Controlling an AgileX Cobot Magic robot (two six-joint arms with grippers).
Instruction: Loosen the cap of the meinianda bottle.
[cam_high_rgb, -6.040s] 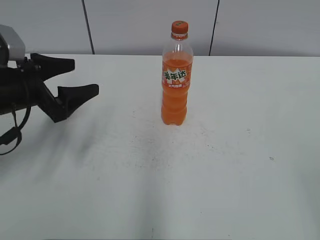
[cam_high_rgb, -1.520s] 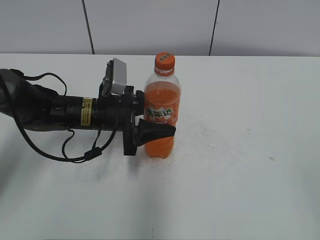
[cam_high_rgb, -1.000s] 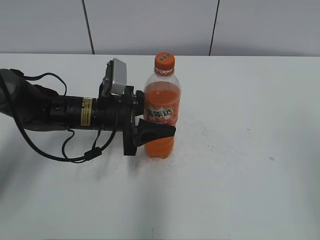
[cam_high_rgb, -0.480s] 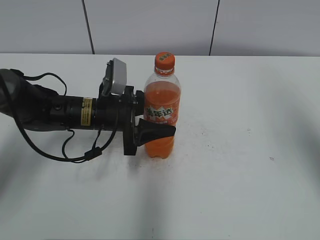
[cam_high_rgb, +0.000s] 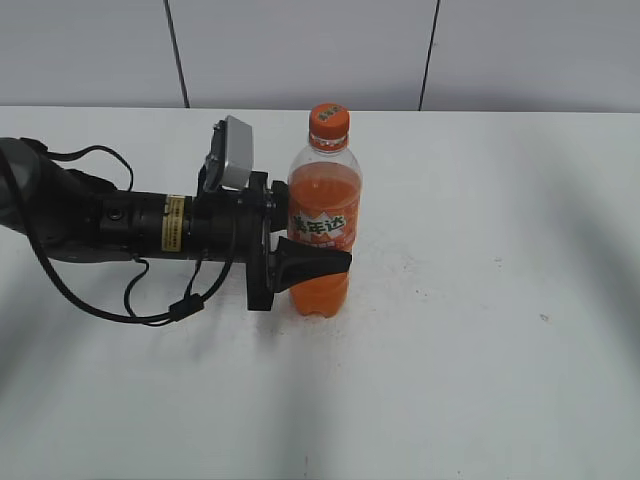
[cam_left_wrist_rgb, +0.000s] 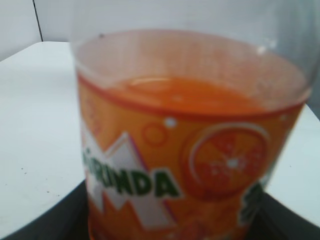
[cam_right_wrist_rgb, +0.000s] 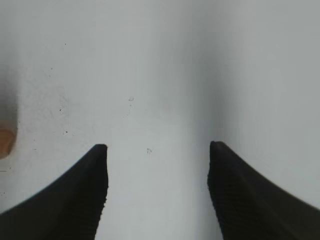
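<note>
The meinianda bottle (cam_high_rgb: 325, 195) stands upright on the white table, with orange drink and an orange label. Its small orange cap (cam_high_rgb: 329, 118) sits on top with nothing touching it. My left gripper (cam_high_rgb: 335, 255) comes in from the left and is shut on the bottle's lower body, just below the label. In the left wrist view the bottle (cam_left_wrist_rgb: 190, 150) fills the frame, with dark fingers at both bottom corners. My right gripper (cam_right_wrist_rgb: 157, 150) is open and empty above bare table; it is out of the exterior view. A small orange patch (cam_right_wrist_rgb: 5, 141) shows at that view's left edge.
The white table (cam_high_rgb: 480, 330) stretches round the bottle, with small dark specks on it. A grey panelled wall (cam_high_rgb: 300, 50) runs along its far edge. The left arm and its cables (cam_high_rgb: 120, 235) lie across the table's left side.
Six seconds ago my left gripper was open at the far left and the bottle stood farther back. Now it is shut on the bottle. Nothing has visibly moved in the last 1.5 seconds.
</note>
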